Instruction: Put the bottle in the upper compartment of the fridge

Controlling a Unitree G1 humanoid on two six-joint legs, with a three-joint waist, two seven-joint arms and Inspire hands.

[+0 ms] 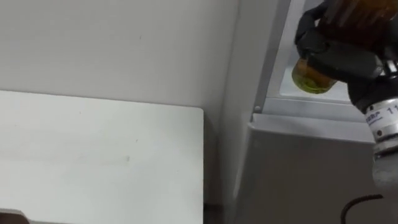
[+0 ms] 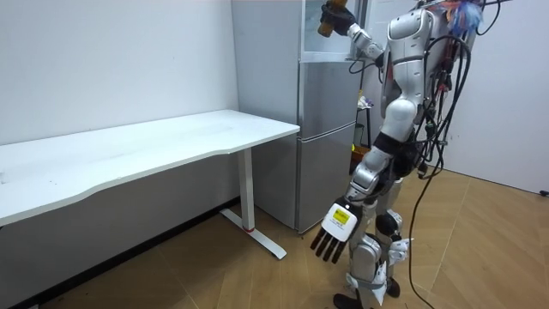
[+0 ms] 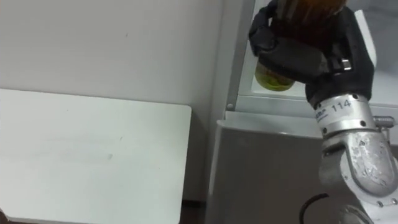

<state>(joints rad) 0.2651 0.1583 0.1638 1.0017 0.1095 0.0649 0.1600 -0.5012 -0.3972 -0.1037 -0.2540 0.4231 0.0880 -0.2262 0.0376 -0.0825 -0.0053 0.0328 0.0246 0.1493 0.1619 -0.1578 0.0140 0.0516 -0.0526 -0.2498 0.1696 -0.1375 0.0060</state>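
A white table was seen at far left, set along a plain pale wall, its top flat and its right end just beside the side of the grey fridge. The fridge's lower door was shut. The upper compartment above it was seen open, pale inside. An amber bottle with a yellowish base was held upright at the mouth of that upper compartment, its base just above the ledge that ran over the lower door. Whether it touched a shelf could not be told. The bottle was gripped by the right hand, whose dark fingers were curled round the bottle's body, with the forearm coming in from the lower right. In the room view the robot was seen standing upright on the wooden floor at the fridge's front, on the room view's right of the table, with the right arm raised to the top compartment and the bottle at the compartment's opening. The left hand was hung low beside the legs, its fingers straight, slightly spread and pointed down at the floor.
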